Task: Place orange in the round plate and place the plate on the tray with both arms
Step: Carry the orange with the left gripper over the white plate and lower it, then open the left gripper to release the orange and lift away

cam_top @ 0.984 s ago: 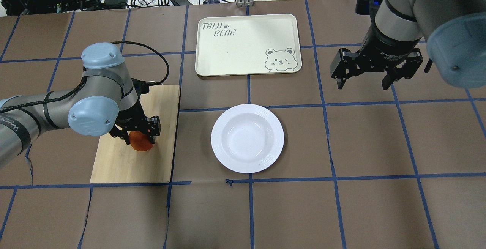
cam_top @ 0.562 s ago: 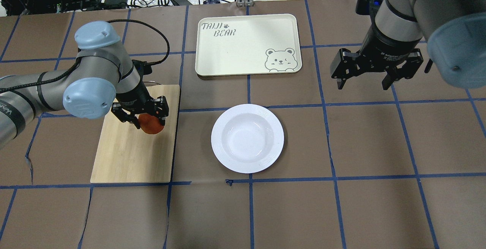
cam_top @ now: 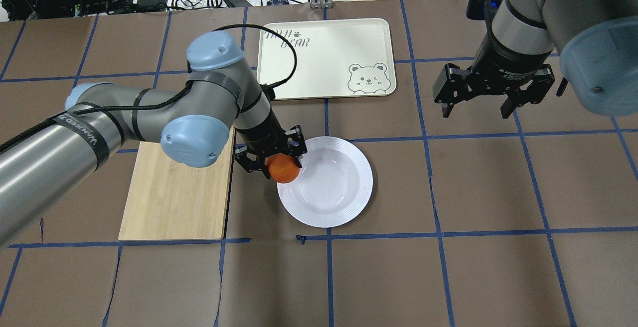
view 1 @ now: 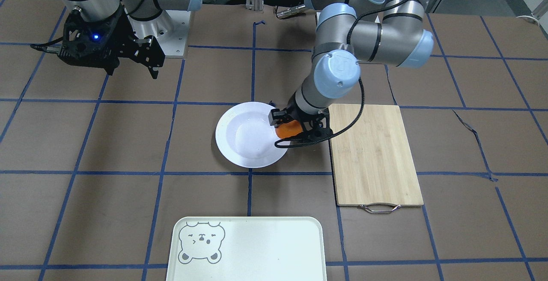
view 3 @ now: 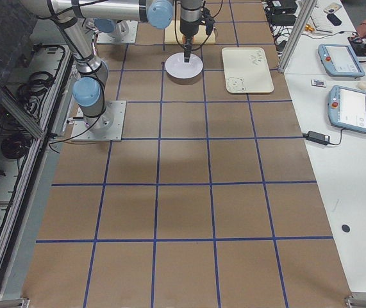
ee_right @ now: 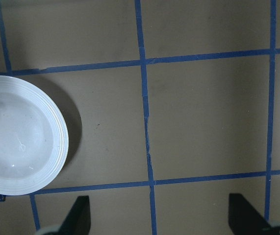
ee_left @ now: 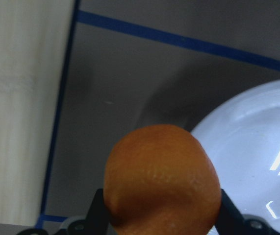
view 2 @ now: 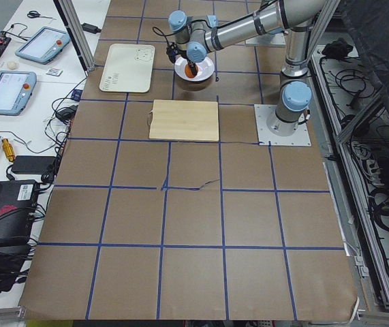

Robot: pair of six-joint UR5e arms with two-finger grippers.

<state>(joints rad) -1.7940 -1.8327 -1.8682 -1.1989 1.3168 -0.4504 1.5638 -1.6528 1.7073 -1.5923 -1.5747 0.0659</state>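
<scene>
The brown surface (cam_top: 448, 277) carries the tray (cam_top: 324, 65) far centre, a board (cam_top: 169, 202) left and the plate (cam_top: 351, 200) between. Right fingers (cam_top: 444, 103) hang spread and empty, far right. Left fingers (cam_top: 299, 149) clamp the orange (cam_top: 283, 169) above the plate's left rim.

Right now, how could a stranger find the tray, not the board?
On the brown table with blue tape lines, look beyond the round plate, away from the robot. The tray is the cream rectangle with a bear face; the board is bare wood.
</scene>
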